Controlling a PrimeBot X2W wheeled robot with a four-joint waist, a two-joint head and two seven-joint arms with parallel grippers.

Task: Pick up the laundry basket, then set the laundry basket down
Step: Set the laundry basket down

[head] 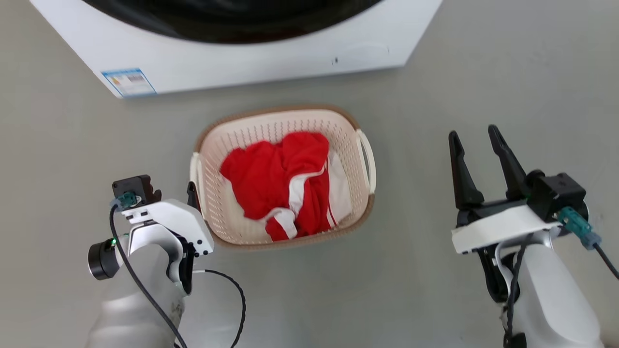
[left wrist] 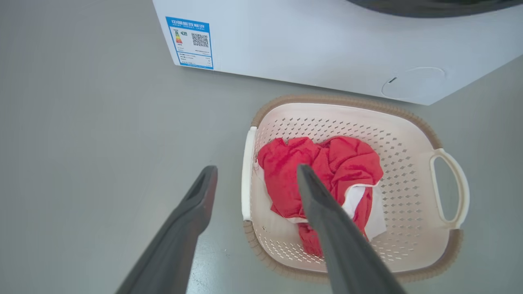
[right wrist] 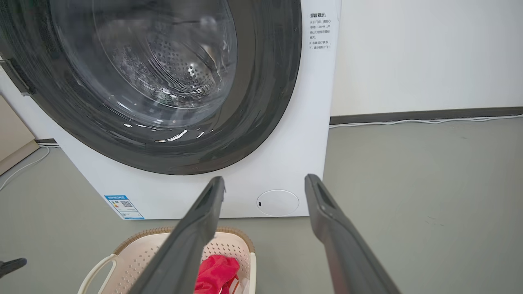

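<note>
Fingers [left wrist: 200, 204] of your left gripper [left wrist: 256, 168] stand apart at the left side of the laundry basket [head: 215, 208] (contact unclear); your right gripper [head: 473, 132], also spread, is well right.

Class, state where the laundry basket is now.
Centre of the head view, the laundry basket stands on the floor before the washing machine, the left gripper close at its left side, the right gripper apart on its right.

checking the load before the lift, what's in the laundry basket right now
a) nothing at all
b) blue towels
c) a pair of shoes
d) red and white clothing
d: red clothing with white trim lies bunched inside the laundry basket, as the head and left wrist views both show.
</note>
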